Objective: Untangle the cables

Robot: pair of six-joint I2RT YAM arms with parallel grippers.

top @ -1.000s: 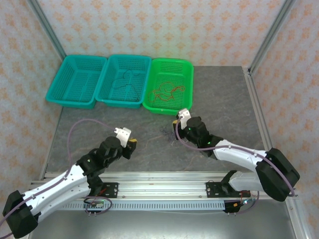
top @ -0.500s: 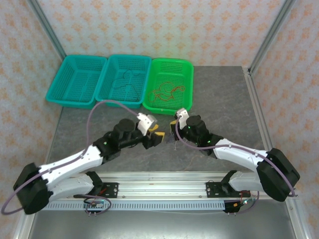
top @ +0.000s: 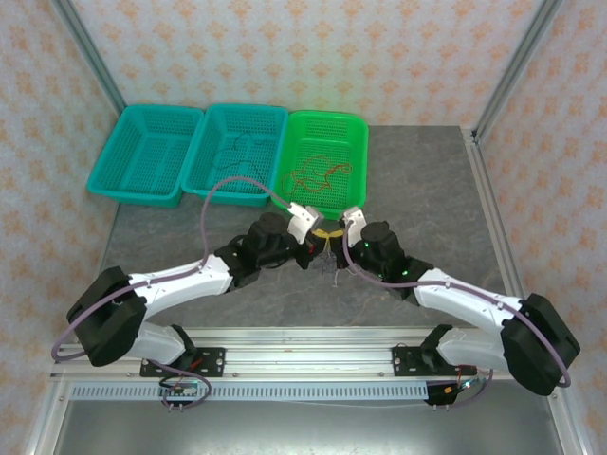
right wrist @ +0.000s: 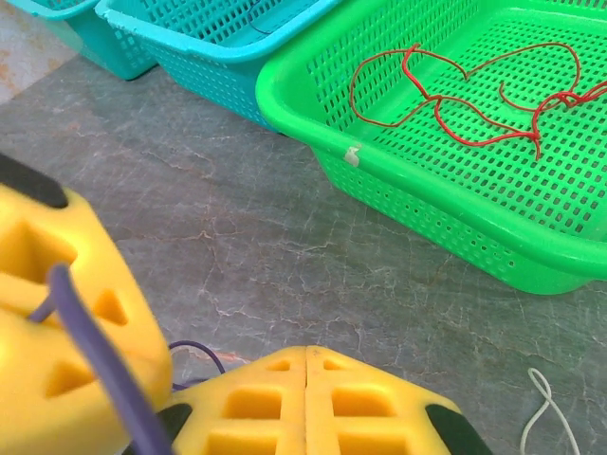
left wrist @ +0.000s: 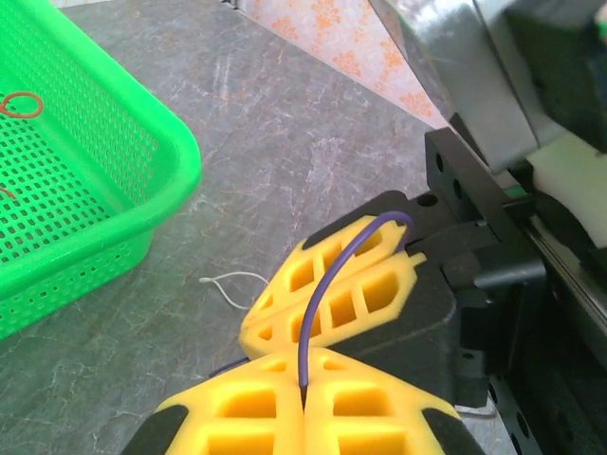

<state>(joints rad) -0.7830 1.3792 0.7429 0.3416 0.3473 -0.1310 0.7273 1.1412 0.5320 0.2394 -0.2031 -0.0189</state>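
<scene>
Left gripper [left wrist: 302, 372] clenched on a purple cable [left wrist: 311, 303], right gripper [right wrist: 305, 365] shut just beside it (its own hold unclear), both mid-frame overhead.
Pulling apart could snap the strand, or cinch the tangle [top: 328, 269] just below them.

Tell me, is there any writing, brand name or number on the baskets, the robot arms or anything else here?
None: no word, brand or number can be read in these pictures.
The green basket, the teal baskets, the yellow left gripper and right gripper, both shut on the purple cable, look unmarked.
The small circuit board on the front rail is too small to read.
</scene>
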